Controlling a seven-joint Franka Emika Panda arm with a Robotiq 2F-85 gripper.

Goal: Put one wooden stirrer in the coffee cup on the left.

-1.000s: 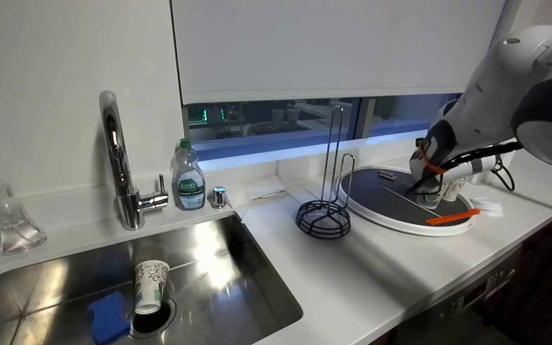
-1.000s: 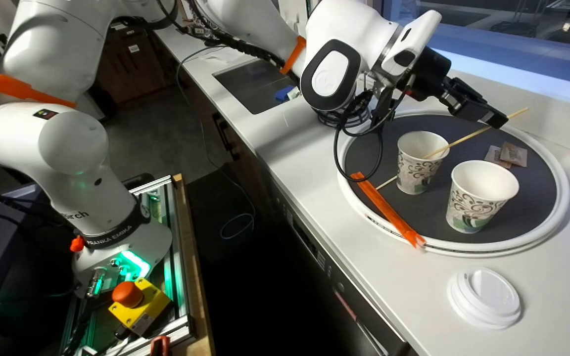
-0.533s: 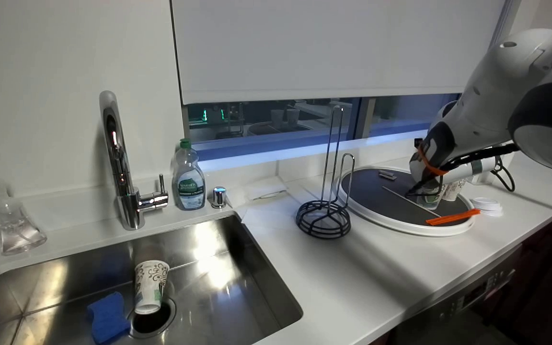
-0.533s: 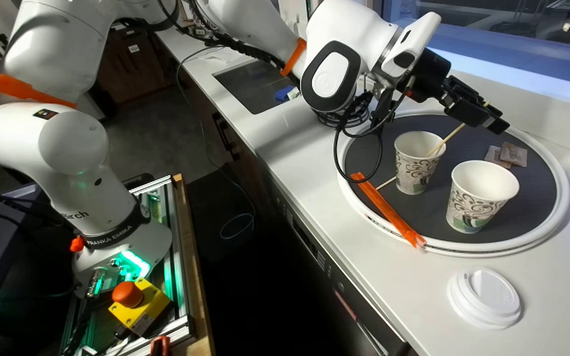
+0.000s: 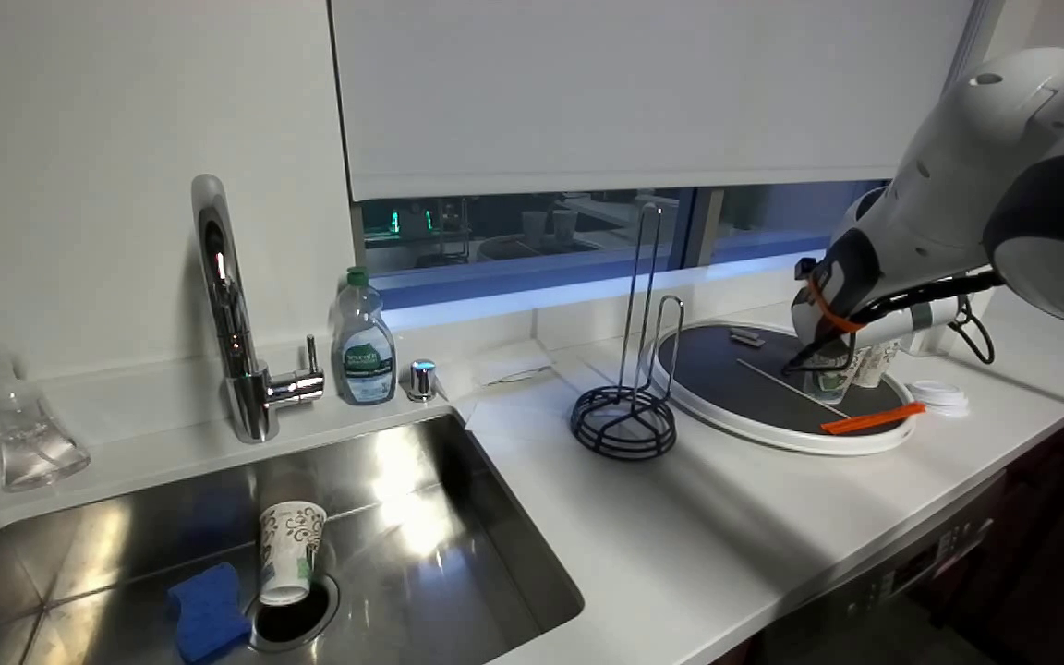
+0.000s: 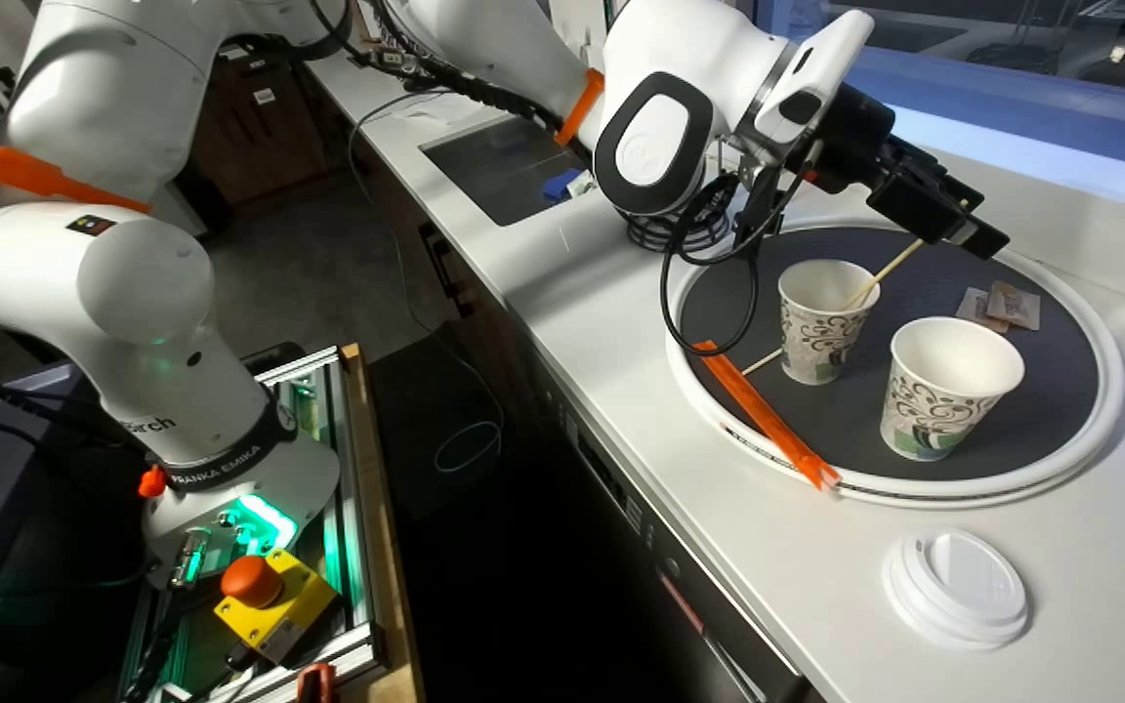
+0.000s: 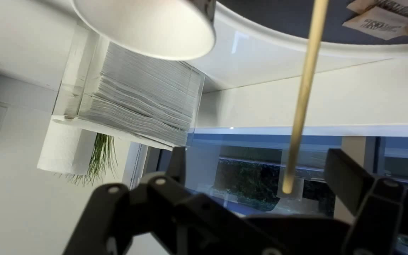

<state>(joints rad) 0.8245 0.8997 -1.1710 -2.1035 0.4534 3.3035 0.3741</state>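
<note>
1. The hand (image 7: 262, 171) gapes wide, the stirrer (image 7: 305, 92) apparently free between its fingers (image 7: 349, 177).
2. In an exterior view, the stirrer leans out of the left cup (image 6: 821, 330).
3. A sideways exit could snag it, flicking it out or toppling the cup.

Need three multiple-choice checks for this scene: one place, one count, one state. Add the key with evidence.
1. Where is the sponge?
A) on the windowsill
B) on the floor
C) in the sink

2. How many paper cups stand on the round tray?
A) one
B) two
C) four

3. What state is the pincer in?
A) open, a wooden stirrer between its fingers
B) shut, holding nothing
C) shut on a lid

Key:
1 C: both exterior views show it there.
2 B: an exterior view shows two upright; a third cup lies in the sink.
3 A: the wrist view shows a gap either side of the stirrer.
</note>
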